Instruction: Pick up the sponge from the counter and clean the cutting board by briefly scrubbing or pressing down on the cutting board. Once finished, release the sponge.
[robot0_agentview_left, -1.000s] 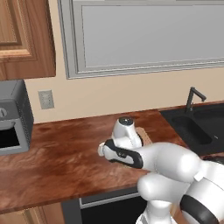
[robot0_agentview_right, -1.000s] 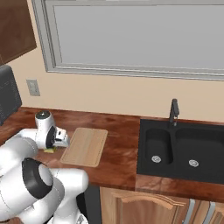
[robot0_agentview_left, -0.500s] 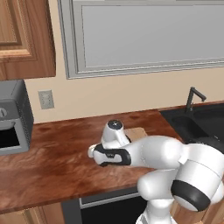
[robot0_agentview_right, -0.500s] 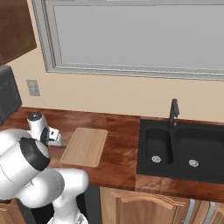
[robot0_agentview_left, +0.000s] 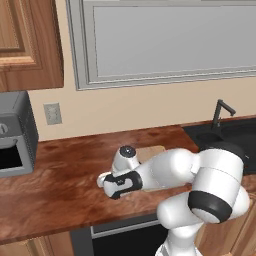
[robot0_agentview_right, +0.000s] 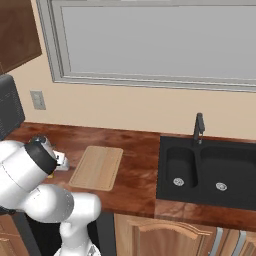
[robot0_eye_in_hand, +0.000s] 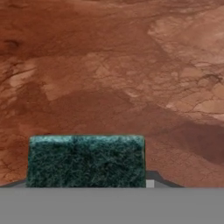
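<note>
Sponge (robot0_eye_in_hand: 85, 160) low in hand view, over counter (robot0_eye_in_hand: 113, 65), near jaws

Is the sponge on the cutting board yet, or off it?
Off it. In the hand view the sponge has only reddish counter around it, and the cutting board lies bare.

The arm covers most of the cutting board (robot0_agentview_left: 150, 151) in the left base view, the sponge (robot0_eye_in_hand: 86, 160) is cut off low in the hand view, and the claw's fingers are hidden.
</note>
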